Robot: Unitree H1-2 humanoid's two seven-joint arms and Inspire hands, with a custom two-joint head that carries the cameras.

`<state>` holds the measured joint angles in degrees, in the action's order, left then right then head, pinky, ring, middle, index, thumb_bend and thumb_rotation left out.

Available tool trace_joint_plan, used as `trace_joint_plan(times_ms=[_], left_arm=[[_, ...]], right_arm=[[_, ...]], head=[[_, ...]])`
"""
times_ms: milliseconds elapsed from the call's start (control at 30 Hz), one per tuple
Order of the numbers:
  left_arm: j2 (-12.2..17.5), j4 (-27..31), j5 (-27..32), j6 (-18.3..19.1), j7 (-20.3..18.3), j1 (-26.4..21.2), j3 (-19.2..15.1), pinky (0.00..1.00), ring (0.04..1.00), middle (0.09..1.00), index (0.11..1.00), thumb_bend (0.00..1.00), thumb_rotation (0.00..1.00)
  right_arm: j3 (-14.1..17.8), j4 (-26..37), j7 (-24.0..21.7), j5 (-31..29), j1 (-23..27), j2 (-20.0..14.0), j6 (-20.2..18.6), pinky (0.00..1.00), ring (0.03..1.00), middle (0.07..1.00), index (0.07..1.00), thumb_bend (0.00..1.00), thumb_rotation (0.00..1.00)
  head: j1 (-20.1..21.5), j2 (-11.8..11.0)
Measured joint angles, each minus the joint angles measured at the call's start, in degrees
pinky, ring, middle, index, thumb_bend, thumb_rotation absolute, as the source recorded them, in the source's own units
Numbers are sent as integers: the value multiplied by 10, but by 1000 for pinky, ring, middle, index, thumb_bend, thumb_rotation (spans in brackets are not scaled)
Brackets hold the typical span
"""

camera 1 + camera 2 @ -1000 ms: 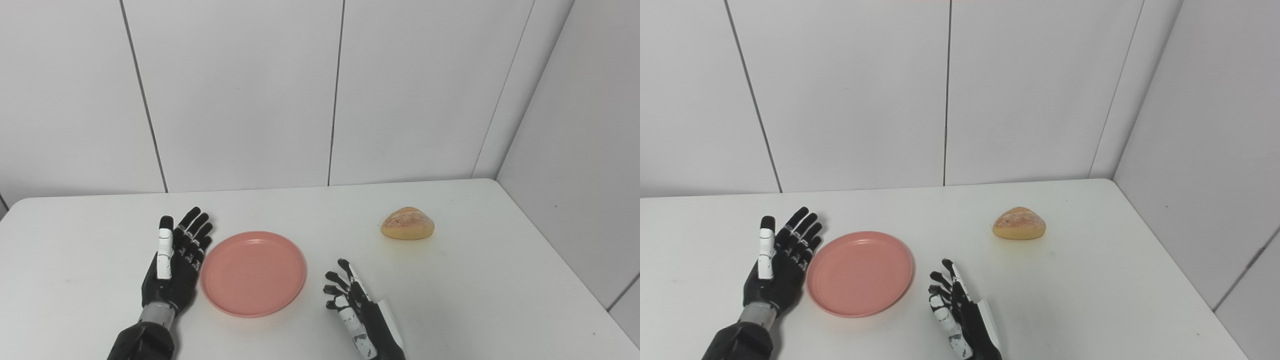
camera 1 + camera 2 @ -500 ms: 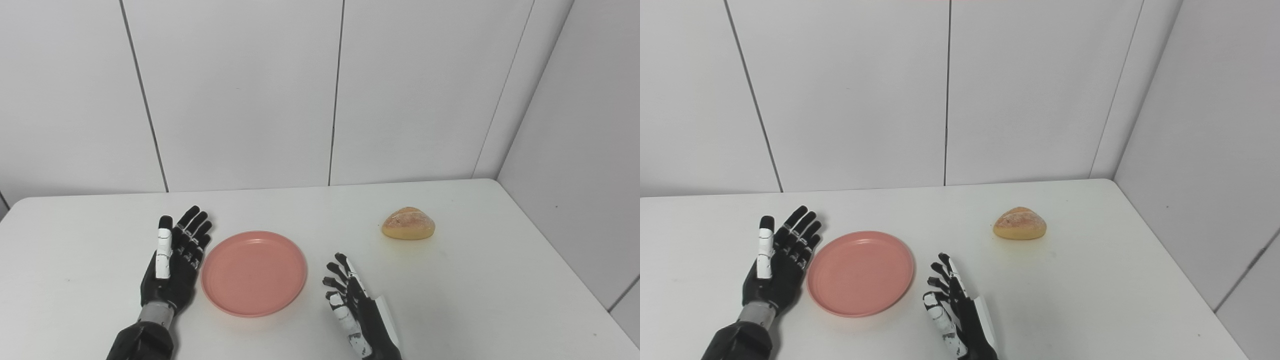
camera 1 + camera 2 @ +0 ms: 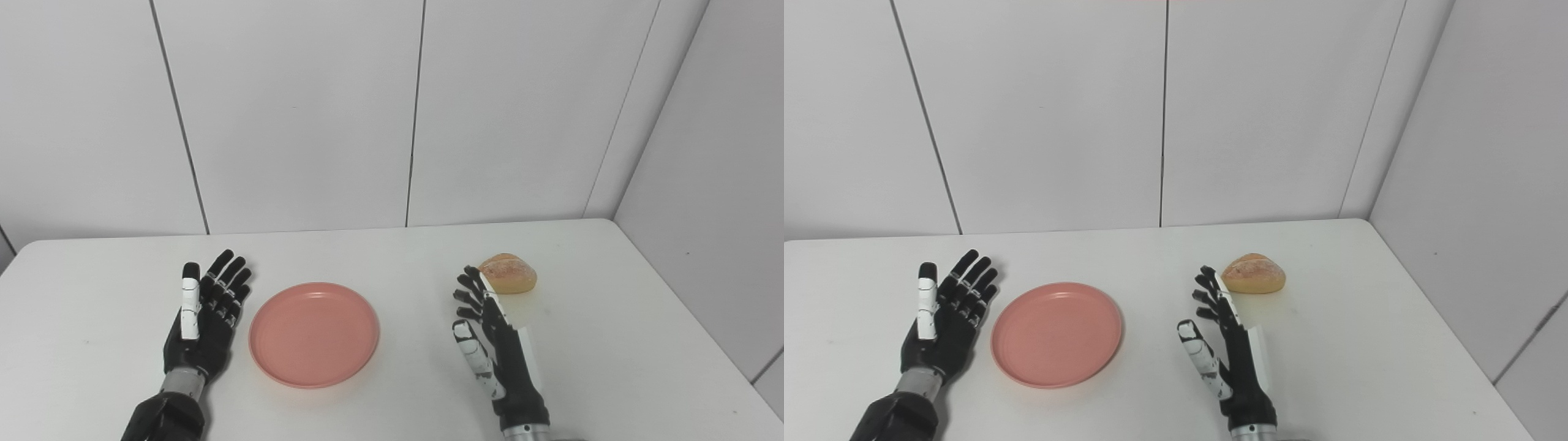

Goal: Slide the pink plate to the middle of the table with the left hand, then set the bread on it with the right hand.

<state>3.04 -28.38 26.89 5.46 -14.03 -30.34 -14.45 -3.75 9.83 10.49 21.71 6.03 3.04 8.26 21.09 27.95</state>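
Note:
A round pink plate (image 3: 313,334) lies flat on the white table (image 3: 392,257), left of centre. A golden bread roll (image 3: 508,274) sits on the table to the right and a little farther back. My left hand (image 3: 205,321) rests palm up with fingers apart just left of the plate, a small gap from its rim, holding nothing. My right hand (image 3: 490,343) stands edge-on and open, its fingertips (image 3: 468,285) close to the bread's left side without touching it. In the right eye view the bread (image 3: 1254,274) and right hand (image 3: 1228,343) are very close together.
White wall panels (image 3: 294,110) rise behind the table, and a side wall (image 3: 704,184) closes the right. The table's rounded right edge (image 3: 692,324) runs diagonally toward the front. Bare tabletop lies between the plate and my right hand.
My right hand has moved forward and to the right, from beside the plate to just left of the bread. My left hand drew back slightly leftward from the plate. The plate and bread stayed put.

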Motion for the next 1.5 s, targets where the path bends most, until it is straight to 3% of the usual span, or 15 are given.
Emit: trace_joint_plan(times_ms=[100, 333, 533, 633, 967, 1133, 1300, 1500], left_arm=[[0, 0, 0, 0, 1, 0, 1, 1000, 912, 858, 803, 863, 728], [-4, 2, 0, 0, 5, 0, -1, 1000, 915, 858, 814, 863, 724], [-6, 1, 0, -3, 5, -1, -1, 1000, 914, 864, 817, 864, 733], [-6, 1, 0, -4, 5, -1, 0, 1000, 911, 861, 824, 867, 736], [-3, 0, 7, -5, 4, -1, 0, 1000, 898, 838, 818, 857, 730], [-4, 1, 7, -5, 3, -1, 2, 1000, 903, 851, 811, 853, 732], [-3, 4, 7, -5, 3, 1, 3, 1000, 904, 861, 833, 850, 745], [-2, 6, 7, -5, 2, 3, 5, 1000, 897, 840, 832, 859, 739]], right_arm=[[7, 17, -14, 18, 30, -27, -22, 714, 809, 850, 877, 816, 1000], [38, 13, -38, 5, 76, -78, -41, 687, 789, 818, 836, 811, 1000], [50, 8, -49, -7, 112, -95, -58, 674, 788, 795, 779, 834, 1000], [41, 3, -61, 36, 125, -117, -71, 696, 764, 769, 734, 858, 1000], [9, -61, -69, 182, 183, -205, -84, 664, 752, 768, 773, 879, 998], [-14, -124, -71, 236, 206, -236, -84, 659, 743, 766, 770, 905, 915], [-21, -184, -56, 261, 218, -256, -84, 639, 734, 763, 767, 912, 889], [-26, -246, -39, 263, 236, -257, -85, 641, 734, 768, 777, 907, 886]], head=[[1, -1], [0, -3], [-1, -3], [-2, -3], [-2, -3], [-4, -3], [-5, -3], [-8, -1]])
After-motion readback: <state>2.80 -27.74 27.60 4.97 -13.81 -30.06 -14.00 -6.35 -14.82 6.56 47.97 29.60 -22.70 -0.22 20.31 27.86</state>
